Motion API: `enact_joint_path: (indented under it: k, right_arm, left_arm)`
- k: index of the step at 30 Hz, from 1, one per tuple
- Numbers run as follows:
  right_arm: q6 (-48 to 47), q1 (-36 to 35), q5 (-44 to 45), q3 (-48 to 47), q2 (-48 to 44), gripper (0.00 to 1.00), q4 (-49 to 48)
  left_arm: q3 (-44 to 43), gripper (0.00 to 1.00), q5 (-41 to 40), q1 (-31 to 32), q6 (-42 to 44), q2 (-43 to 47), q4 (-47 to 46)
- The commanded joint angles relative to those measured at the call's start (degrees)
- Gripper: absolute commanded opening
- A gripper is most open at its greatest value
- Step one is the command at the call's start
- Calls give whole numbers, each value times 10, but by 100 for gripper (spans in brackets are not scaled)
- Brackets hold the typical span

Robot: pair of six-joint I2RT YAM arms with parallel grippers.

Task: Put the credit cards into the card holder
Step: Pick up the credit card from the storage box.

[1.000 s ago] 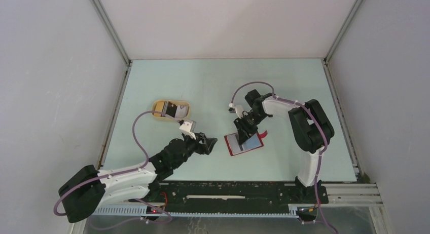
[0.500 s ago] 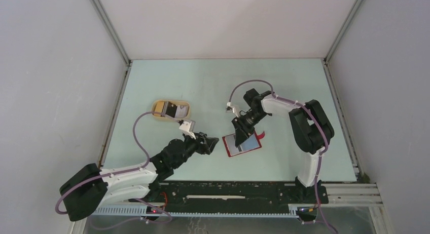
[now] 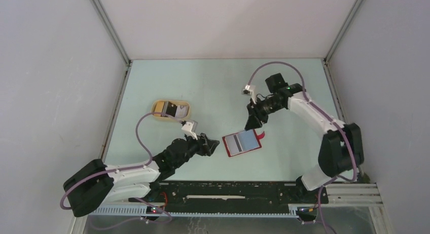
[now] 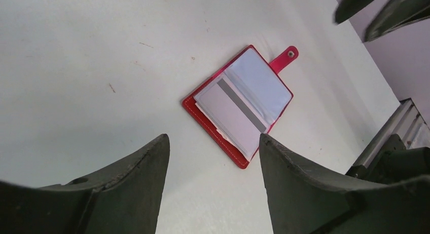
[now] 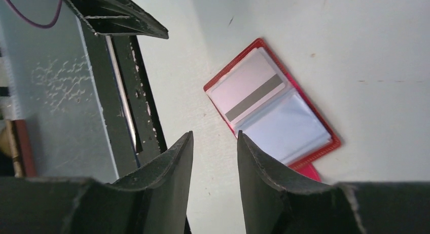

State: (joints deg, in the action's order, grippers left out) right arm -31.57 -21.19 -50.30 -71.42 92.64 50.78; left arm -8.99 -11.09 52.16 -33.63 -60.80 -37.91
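The card holder (image 3: 243, 143), a red wallet, lies open on the table with its tab (image 3: 261, 135) to the right. A whitish credit card with a grey stripe (image 3: 234, 144) lies on its left half; it also shows in the left wrist view (image 4: 228, 110) and the right wrist view (image 5: 248, 90). My left gripper (image 3: 215, 145) is open and empty, low, just left of the wallet (image 4: 253, 87). My right gripper (image 3: 252, 122) is open and empty, raised beyond the wallet (image 5: 299, 127). A golden-brown card (image 3: 161, 107) and a dark card (image 3: 177, 110) lie in the tan tray.
The tan oval tray (image 3: 171, 117) stands at the left middle of the table. The black base rail (image 3: 228, 191) runs along the near edge. Frame posts and grey walls close in the table on three sides.
My right gripper has lifted off the wallet and moved slightly toward the far side, leaving the striped card on the wallet's left half. My left gripper has crept slightly closer to the wallet.
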Motion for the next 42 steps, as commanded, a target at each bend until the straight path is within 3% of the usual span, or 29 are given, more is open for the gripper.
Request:
enact_joint_path:
  k: [1,5,10,13,16,22,27,34,42]
  right_arm:
    - [-15,20,21,13,-96,47,-29]
    - [27,46,39,17,-204,53,-88]
    - [66,50,22,17,-264,83,-124]
    - [58,49,-33,17,-271,93,-110]
    - [54,51,-75,27,-257,94,-104]
    - [28,56,-103,59,-225,93,-98]
    - [14,40,-82,59,-222,93,-90]
    - [14,37,-62,59,-215,93,-90]
    - [11,37,-40,59,-200,92,-89]
  left_arm:
    - [-30,70,2,-19,-1,58,66]
    - [-66,71,35,-101,26,169,199]
    - [-110,75,62,-194,42,245,280]
    - [-144,79,66,-232,50,259,316]
    - [-176,81,60,-255,77,256,351]
    - [-198,83,-50,-269,163,202,382]
    - [-220,86,-116,-279,217,141,391]
    - [-262,92,-128,-325,257,70,420]
    - [-329,100,-194,-334,275,0,476]
